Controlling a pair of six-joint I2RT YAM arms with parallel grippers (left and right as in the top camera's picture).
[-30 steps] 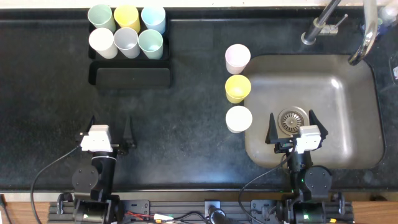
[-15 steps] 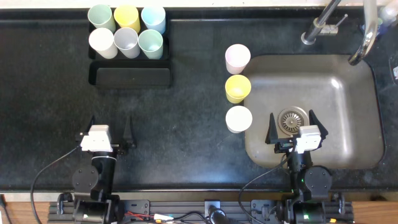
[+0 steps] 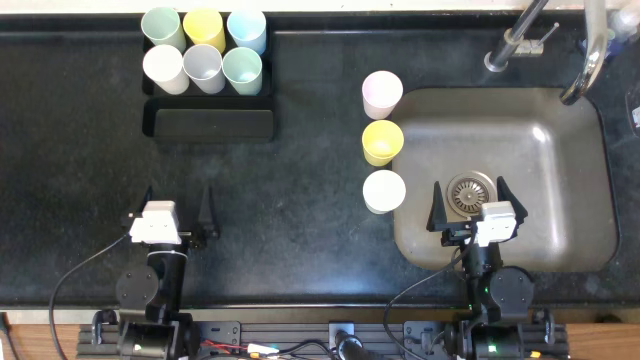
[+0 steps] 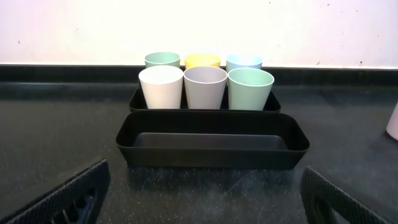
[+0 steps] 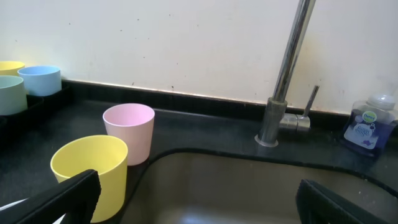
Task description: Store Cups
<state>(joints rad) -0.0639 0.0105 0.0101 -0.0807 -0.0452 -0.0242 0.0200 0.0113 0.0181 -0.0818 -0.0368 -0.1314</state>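
At 10 o'clock from spread right gripper (image 3: 470,190): pale pink plastic cup (image 3: 381,93), yellow plastic cup (image 3: 382,141), white plastic cup (image 3: 384,191). Probably light, stiff, slick; best pinched over 1 rim. Left gripper (image 3: 178,195) spread too.

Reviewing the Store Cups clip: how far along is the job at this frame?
Done: six cups stand in the rear black tray. In hand: nothing; the left claw and right claw are both open and empty, near their bases. Left: the pink cup, yellow cup and white cup stand on the counter beside the sink, and the front black tray holds nothing.
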